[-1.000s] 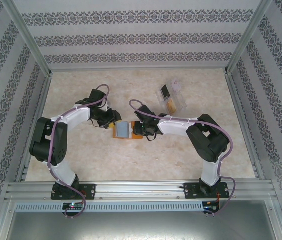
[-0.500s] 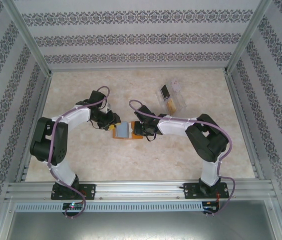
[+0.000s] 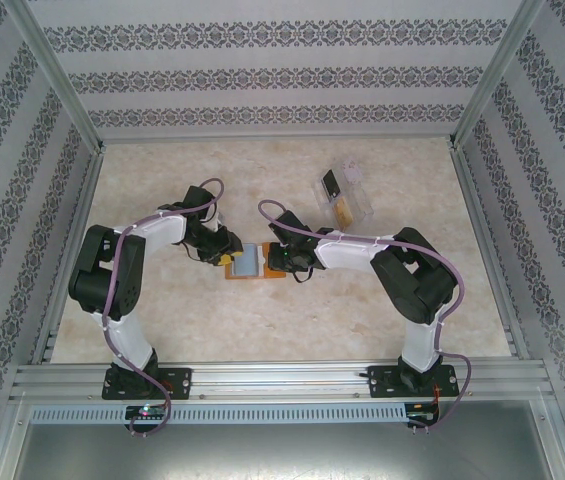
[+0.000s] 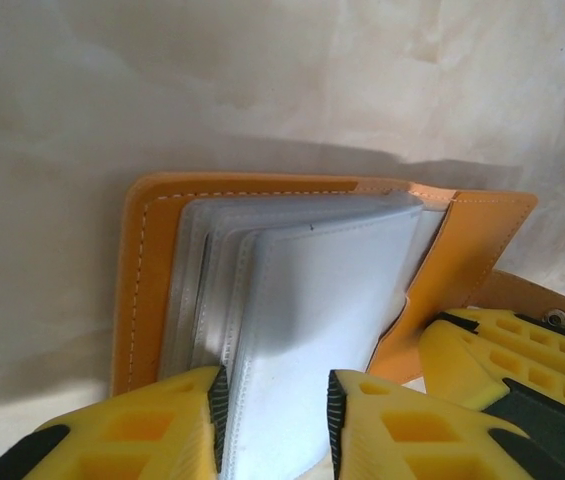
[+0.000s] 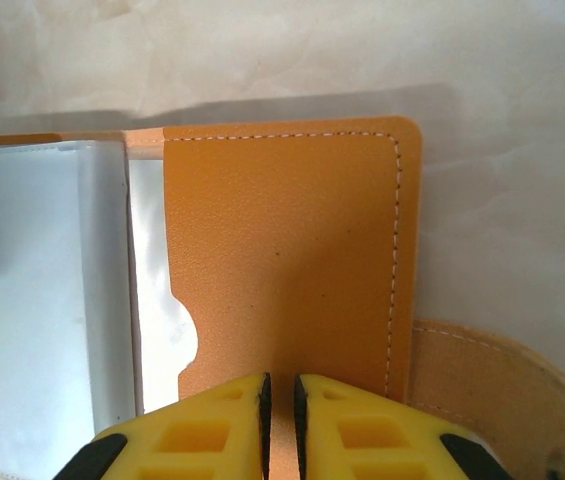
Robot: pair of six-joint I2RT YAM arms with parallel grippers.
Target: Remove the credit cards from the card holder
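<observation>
Top external view gives you a marbled table (image 3: 212,330) inside patterned walls (image 3: 262,75), clear tray (image 3: 347,200) near the far edge right of centre, open card holder (image 3: 247,262) at centre, right gripper (image 5: 280,400) slightly open over its orange cover (image 5: 282,250), left gripper (image 4: 277,400) straddling its clear pockets (image 4: 312,290), grip unconfirmed.

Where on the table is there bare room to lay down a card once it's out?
Bare table: the wide near strip between the card holder and the front rail, and the far-left corner. Crowded: the centre around the holder, and by the clear tray.
</observation>
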